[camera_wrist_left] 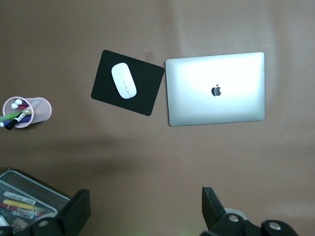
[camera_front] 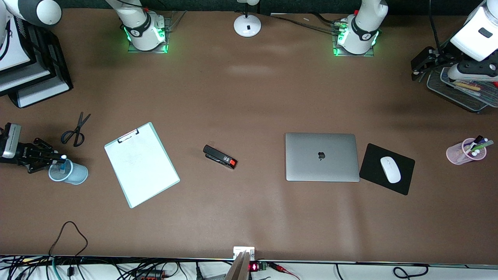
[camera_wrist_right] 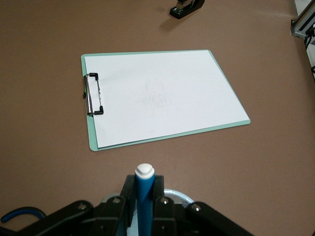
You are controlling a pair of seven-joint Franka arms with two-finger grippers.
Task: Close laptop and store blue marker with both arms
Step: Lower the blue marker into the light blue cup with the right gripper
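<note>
the right gripper (camera_front: 58,157) is at the right arm's end of the table (camera_front: 249,97), over the rim of a pale blue cup (camera_front: 70,172). its jaws are closed tight on the blue marker (camera_wrist_right: 144,199), which stands upright between them with its white end up and its lower part down in the cup. the scissors (camera_front: 76,130) lie just beside the gripper, farther from the front camera than the cup. next along is a clipboard (camera_front: 141,164) with a white sheet, lying flat and turned at an angle, then a black stapler (camera_front: 220,156) with a red end near the middle of the table. the laptop (camera_front: 321,157) lies shut and flat, lid up with the dark logo showing. just beside it, toward the left arm's end, is a black mouse pad (camera_front: 373,165) with a white mouse (camera_front: 390,169) on it; pad and laptop are nearly touching at one corner. a pink cup of pens (camera_front: 465,151) stands well apart from the pad. the left gripper (camera_wrist_left: 145,209) hangs up in the air at the left arm's end, over a wire tray (camera_front: 461,95) of pens, with its jaws spread wide and nothing in them.
</note>
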